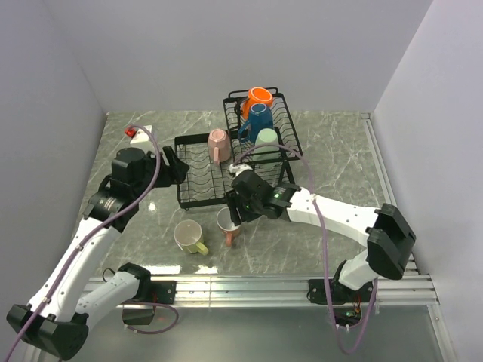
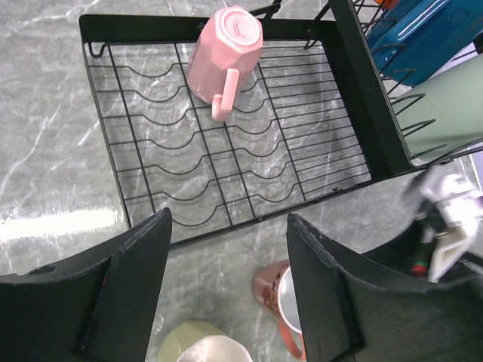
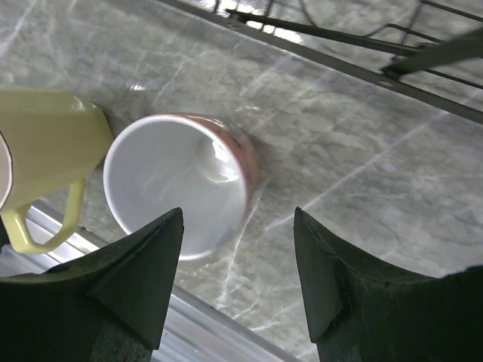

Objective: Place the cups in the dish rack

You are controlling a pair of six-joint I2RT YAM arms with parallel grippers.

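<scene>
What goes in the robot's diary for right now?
rack: four cups in | table: yellow cup, salmon cup | right gripper: open over salmon cup | left gripper: open, empty

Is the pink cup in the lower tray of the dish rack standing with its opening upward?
No, the pink cup sits upside down on the lower tray, its flat base facing up.

You can see a grey table point(image 1: 339, 162) with pale lines in it, like marble. It shines a bit near the front. White walls point(image 1: 211, 53) stand at the back and on both sides of it. Near the far left corner of the table sits a small white box point(image 1: 142, 133) with a red part on top. A silver rail point(image 1: 249, 287) runs along the near edge, and a thin strip point(image 1: 379, 162) runs down the right side.
</scene>
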